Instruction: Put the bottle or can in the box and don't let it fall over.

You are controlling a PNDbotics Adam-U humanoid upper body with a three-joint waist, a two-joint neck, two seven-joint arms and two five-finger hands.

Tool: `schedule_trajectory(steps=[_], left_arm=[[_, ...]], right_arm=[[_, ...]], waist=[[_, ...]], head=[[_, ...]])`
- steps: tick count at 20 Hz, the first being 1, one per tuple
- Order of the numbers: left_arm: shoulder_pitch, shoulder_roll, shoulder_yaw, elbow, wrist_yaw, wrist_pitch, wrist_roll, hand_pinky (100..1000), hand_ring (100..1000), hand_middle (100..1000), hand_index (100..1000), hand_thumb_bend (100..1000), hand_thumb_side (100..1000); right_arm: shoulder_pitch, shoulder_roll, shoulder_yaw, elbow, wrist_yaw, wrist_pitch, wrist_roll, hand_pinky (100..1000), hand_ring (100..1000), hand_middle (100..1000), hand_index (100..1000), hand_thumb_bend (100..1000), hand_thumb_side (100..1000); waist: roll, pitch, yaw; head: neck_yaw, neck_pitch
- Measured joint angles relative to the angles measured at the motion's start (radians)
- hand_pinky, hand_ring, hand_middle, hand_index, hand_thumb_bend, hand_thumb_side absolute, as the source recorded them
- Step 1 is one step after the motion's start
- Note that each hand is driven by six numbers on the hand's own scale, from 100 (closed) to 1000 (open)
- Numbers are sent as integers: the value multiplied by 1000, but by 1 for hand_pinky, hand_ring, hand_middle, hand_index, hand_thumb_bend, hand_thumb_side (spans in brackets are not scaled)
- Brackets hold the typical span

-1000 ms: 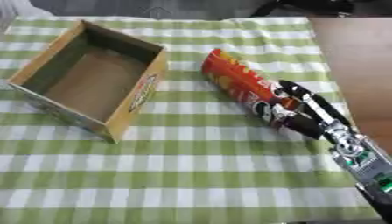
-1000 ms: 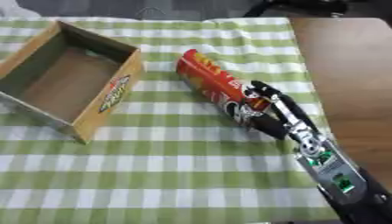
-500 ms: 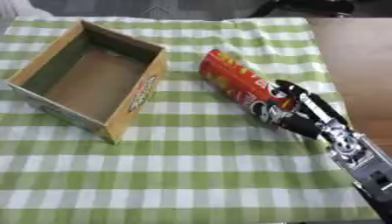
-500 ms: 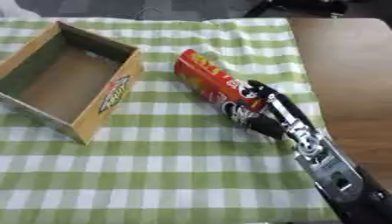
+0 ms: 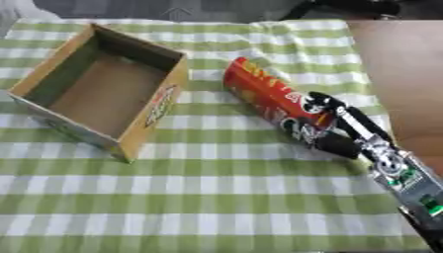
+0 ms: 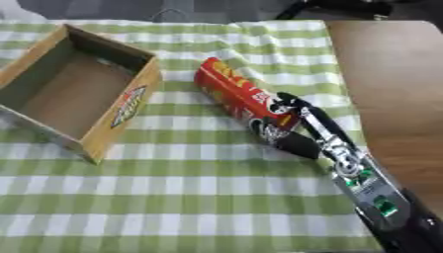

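Little changed since a second before: right hand [image 5: 342,129] still curled fingers [image 5: 318,101] round the near end of the red cylindrical can [image 5: 270,100]. Lay on its side on the green checked cloth [image 5: 216,197] over the counter, right of the open cardboard box [image 5: 104,89], long axis running far-left to near-right.

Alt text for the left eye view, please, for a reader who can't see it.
The right robot hand curls around the near end of a red can lying on its side on a green checked cloth. An open cardboard box sits to the can's left.

green checked tablecloth [image 5: 216,197], bare brown tabletop [image 6: 398,89] at its right
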Motion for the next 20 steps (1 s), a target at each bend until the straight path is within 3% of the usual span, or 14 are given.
schedule_trajectory(steps=[3,5,7,20], left_arm=[[0,0,0,0,0,0,0,494,490,592,705,181,657],[0,0,0,0,0,0,0,495,490,591,705,181,657],[0,0,0,0,0,0,0,495,491,591,704,181,656],[0,0,0,0,0,0,0,496,491,592,704,178,656]], right_arm=[[1,0,3,-11,21,14,9,426,858,860,1000,100,262],[2,0,6,-18,36,22,15,436,862,864,1000,100,261],[5,0,6,-24,52,29,22,526,894,870,1000,100,323],[9,-1,16,-42,146,51,47,590,925,875,1000,100,422]], waist=[[0,0,0],[0,0,0],[0,0,0],[0,0,0]], head=[[0,0],[0,0],[0,0],[0,0]])
